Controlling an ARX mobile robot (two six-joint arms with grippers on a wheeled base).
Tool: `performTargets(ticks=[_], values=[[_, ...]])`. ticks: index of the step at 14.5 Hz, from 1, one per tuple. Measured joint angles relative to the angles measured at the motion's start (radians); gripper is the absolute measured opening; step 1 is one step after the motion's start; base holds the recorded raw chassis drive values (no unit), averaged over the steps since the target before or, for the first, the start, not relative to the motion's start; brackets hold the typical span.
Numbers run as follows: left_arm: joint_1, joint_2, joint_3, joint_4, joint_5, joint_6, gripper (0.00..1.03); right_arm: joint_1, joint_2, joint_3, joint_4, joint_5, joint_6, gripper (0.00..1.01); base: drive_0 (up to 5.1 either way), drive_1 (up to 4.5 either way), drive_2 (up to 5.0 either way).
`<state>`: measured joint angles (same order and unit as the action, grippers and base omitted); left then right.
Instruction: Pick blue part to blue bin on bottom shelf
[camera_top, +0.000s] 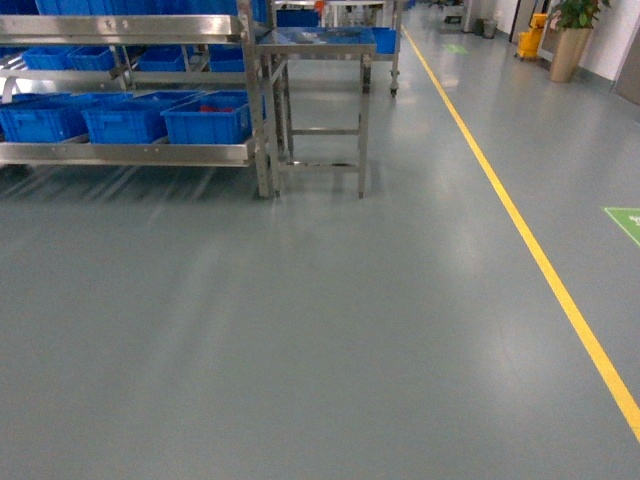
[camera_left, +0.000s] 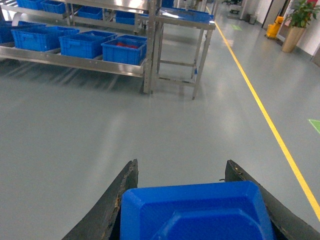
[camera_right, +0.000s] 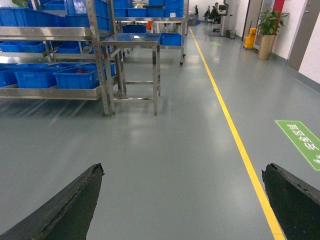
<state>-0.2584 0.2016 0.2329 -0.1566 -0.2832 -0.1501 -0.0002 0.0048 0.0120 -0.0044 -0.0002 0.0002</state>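
The blue part (camera_left: 195, 212), smooth with bevelled edges, is clamped between the two dark fingers of the left claw (camera_left: 192, 200) above the grey floor (camera_top: 320, 330). The right claw (camera_right: 182, 200) is spread wide, holding nothing. Blue crates (camera_top: 205, 120) sit on the distant bottom shelf (camera_top: 130, 153).

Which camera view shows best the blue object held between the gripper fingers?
The left wrist view. There the blue part fills the bottom of the picture, sitting between the two dark fingers of the left gripper. The head view shows only floor and shelves, not this object. The right wrist view shows only the empty, open right gripper.
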Motion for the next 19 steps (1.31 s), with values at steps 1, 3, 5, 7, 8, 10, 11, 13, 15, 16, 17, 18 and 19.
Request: performTargets(ticks=[1, 3, 5, 7, 8, 10, 11, 13, 15, 16, 17, 18, 19], values=[[0.0, -0.001, 0.0, -0.001, 0.002, 0.0, 0.44, 0.0, 0.0, 0.0, -0.003, 0.0, 0.0, 0.98, 0.0, 3.82, -3.9], [0.0, -0.001, 0.0, -0.001, -0.003, 0.0, 0.44, 0.0, 0.0, 0.0, 0.0, 0.0, 0.0, 0.98, 0.0, 3.82, -3.9], [0.0, -0.001, 0.0, -0.001, 0.002, 0.0, 0.43, 0.0, 0.0, 0.0, 0.004, 0.0, 0.0, 0.98, 0.0, 3.86, -3.9], [0.0, 0.0, 0.0, -0.006, 0.002, 0.0, 0.43, 0.0, 0.0, 0.0, -0.002, 0.0, 0.0, 0.98, 0.0, 3.86, -3.9], [0.0, 0.0, 0.0, -0.006, 0.002, 0.0, 0.43, 0.0, 0.0, 0.0, -0.001, 0.0, 0.0, 0.98, 0.0, 3.87, -3.9], [0.0, 0.0, 0.0, -0.002, 0.002, 0.0, 0.43, 0.0, 0.0, 0.0, 0.002, 0.0, 0.0, 0.98, 0.0, 3.87, -3.9], [0.0, -0.001, 0.0, 0.0, 0.002, 0.0, 0.43, 0.0, 0.0, 0.0, 0.002, 0.0, 0.0, 0.98, 0.1, 3.92, -3.8], [0.0, -0.001, 0.0, -0.002, 0.003, 0.0, 0.43, 0.0, 0.0, 0.0, 0.002, 0.0, 0.0, 0.98, 0.1, 3.93, -3.8], [0.0, -0.001, 0.0, -0.001, 0.0, 0.0, 0.43, 0.0, 0.0, 0.0, -0.001, 0.0, 0.0, 0.98, 0.1, 3.93, -3.8], [0.0, -0.001, 0.0, -0.003, -0.001, 0.0, 0.43, 0.0, 0.0, 0.0, 0.0, 0.0, 0.0, 0.98, 0.1, 3.92, -3.8], [0.0, -0.001, 0.0, 0.0, 0.001, 0.0, 0.43, 0.0, 0.0, 0.0, 0.001, 0.0, 0.0, 0.98, 0.1, 3.95, -3.8], [0.0, -0.001, 0.0, -0.002, 0.0, 0.0, 0.43, 0.0, 0.0, 0.0, -0.002, 0.0, 0.0, 0.98, 0.0, 3.89, -3.8], [0.0, -0.001, 0.0, -0.002, -0.002, 0.0, 0.43, 0.0, 0.0, 0.0, 0.003, 0.0, 0.0, 0.98, 0.1, 3.92, -3.8]])
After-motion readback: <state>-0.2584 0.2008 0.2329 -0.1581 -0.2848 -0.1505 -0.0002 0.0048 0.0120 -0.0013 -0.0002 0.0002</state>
